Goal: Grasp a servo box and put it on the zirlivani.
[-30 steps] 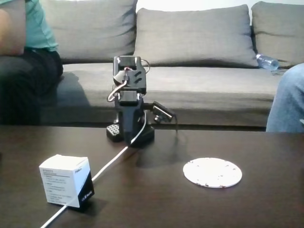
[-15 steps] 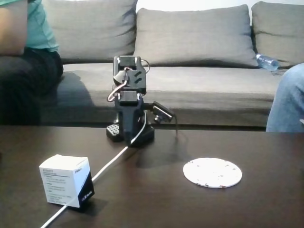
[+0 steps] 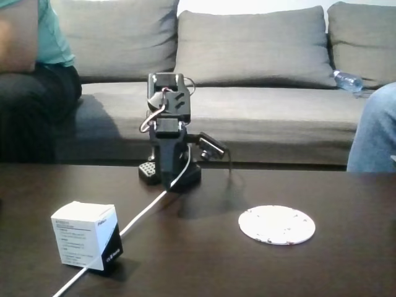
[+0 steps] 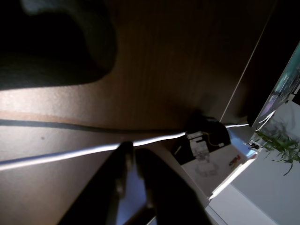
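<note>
White-topped, black-sided servo box (image 3: 86,235) sits on the table; end effector (image 4: 133,152) nearly closed, empty.

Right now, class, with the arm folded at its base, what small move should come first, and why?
Probably unfold and swing the arm toward the servo box, at the fixed view's left. The box stands untouched on the table, well apart from the zirlivani, so nothing is grasped yet.

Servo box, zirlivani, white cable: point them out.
servo box (image 3: 83,236), fixed view, white front face.
zirlivani (image 3: 276,224), fixed view, centre of the disc.
white cable (image 3: 143,215), fixed view, mid-run on the table.
</note>
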Controlling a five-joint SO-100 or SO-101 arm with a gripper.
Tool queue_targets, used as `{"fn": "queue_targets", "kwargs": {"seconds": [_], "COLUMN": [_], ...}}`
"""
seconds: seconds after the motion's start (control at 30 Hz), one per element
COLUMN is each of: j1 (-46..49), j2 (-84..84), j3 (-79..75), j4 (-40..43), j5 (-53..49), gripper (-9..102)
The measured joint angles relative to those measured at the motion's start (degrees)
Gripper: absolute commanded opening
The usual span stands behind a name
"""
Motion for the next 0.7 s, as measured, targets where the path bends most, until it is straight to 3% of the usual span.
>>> {"fn": "queue_targets", "kwargs": {"seconds": [0.4,0.57,0.7], "j1": [0.0,-0.9,-2.1], "j2": [0.0,-1.6,-11.7], "j3": [-0.7,-13.7,-29.5], "j4": [0.0,1.1,3.1], "j5": [0.5,6.5,9.7], "gripper": [1,18,21]}}
